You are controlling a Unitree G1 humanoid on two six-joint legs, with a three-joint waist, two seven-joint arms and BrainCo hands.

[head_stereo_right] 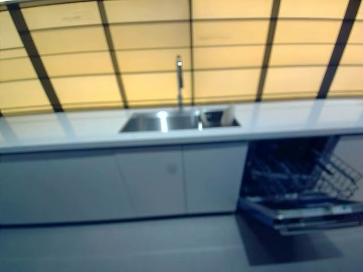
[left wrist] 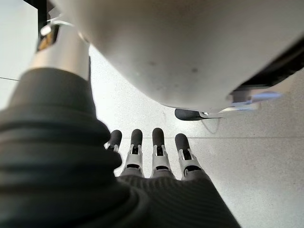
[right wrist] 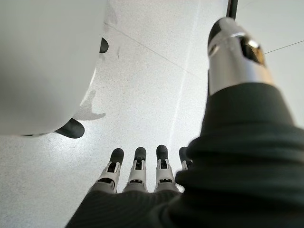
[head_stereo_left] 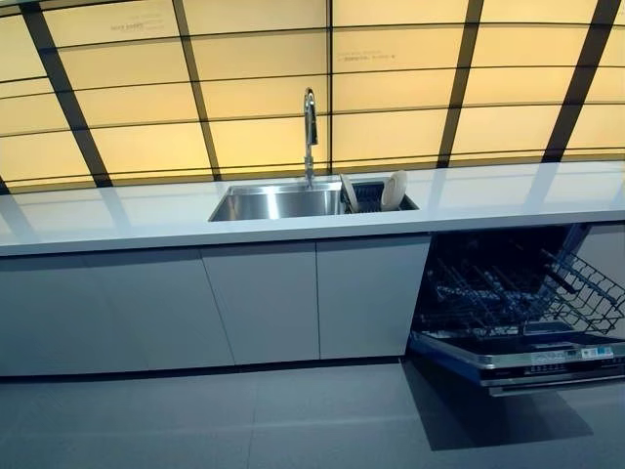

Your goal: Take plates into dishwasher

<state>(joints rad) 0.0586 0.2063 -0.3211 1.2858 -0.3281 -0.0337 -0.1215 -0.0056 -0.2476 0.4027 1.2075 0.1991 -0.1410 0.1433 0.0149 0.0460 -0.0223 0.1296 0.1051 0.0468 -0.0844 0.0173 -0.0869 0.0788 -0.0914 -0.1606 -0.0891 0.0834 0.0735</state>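
Two pale plates (head_stereo_left: 394,190) stand on edge in a dark rack in the right part of the steel sink (head_stereo_left: 273,203), set into the white counter. Below the counter at the right, the dishwasher (head_stereo_left: 518,337) has its door folded down, and its wire rack (head_stereo_left: 547,288) is pulled out and holds nothing. Neither hand shows in the eye views. In the left wrist view my left hand (left wrist: 156,156) hangs over the grey floor with straight fingers, holding nothing. My right hand (right wrist: 137,178) hangs the same way in the right wrist view.
A tall chrome tap (head_stereo_left: 310,132) rises behind the sink. The white counter (head_stereo_left: 117,220) runs the full width, with grey cupboard fronts (head_stereo_left: 264,298) under it. Yellow panels with dark bars form the back wall. Grey floor lies in front.
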